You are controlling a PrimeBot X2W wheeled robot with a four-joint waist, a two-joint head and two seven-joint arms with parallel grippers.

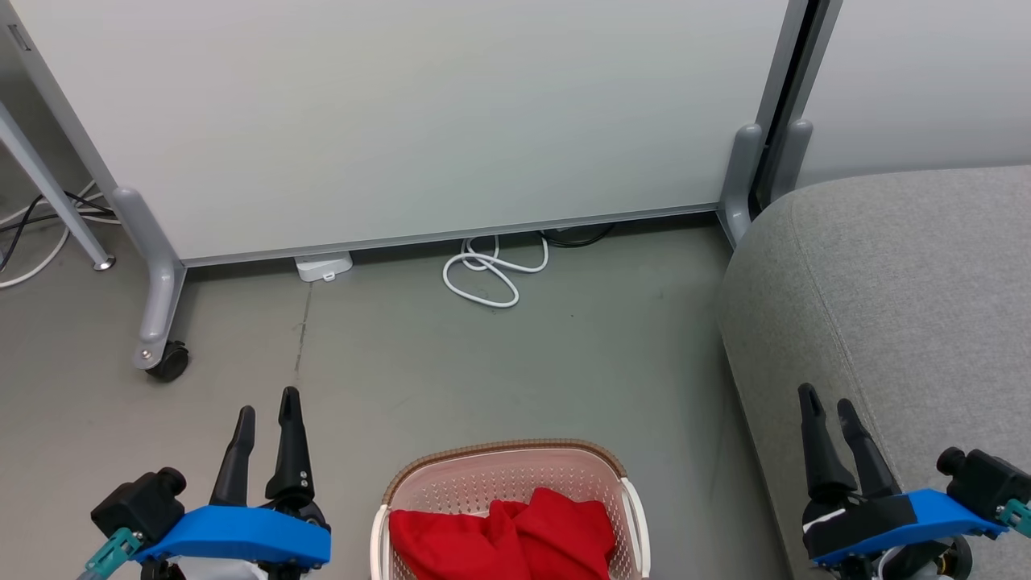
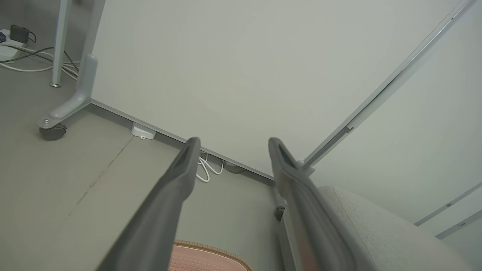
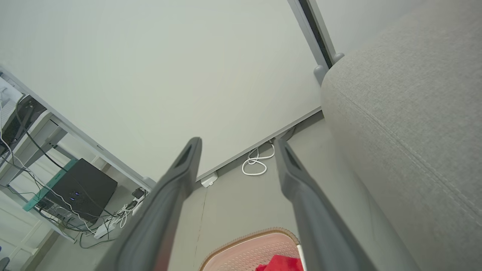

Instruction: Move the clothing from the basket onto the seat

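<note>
Nearest to us, our left gripper (image 1: 268, 403) sits at the lower left and our right gripper (image 1: 826, 397) at the lower right, fingers pointing away from us. Both claws are spread, with nothing between the fingers; in each wrist view we see the floor (image 1: 403, 362), the partition and part of the basket through the gap. The right gripper hangs in front of the near side of the seat (image 1: 910, 282); whether it touches the fabric we cannot tell.

Between the two grippers, low in the head view, stands the basket (image 1: 503, 445) on the floor, its brown rim toward the far side. The clothing (image 1: 515, 536) lies inside it, a crumpled red heap against the near part of the basket, apart from both grippers. We cannot tell the two garments apart in the heap.

To the right of the basket the grey seat rises with its rounded edge and stitched seam, nothing lying on the part we see.

Farther off, a looped white cable (image 1: 491, 274) and a small white box (image 1: 324, 266) lie at the foot of a pale wheeled partition (image 1: 403, 121), whose caster (image 1: 169, 361) stands at the left.
</note>
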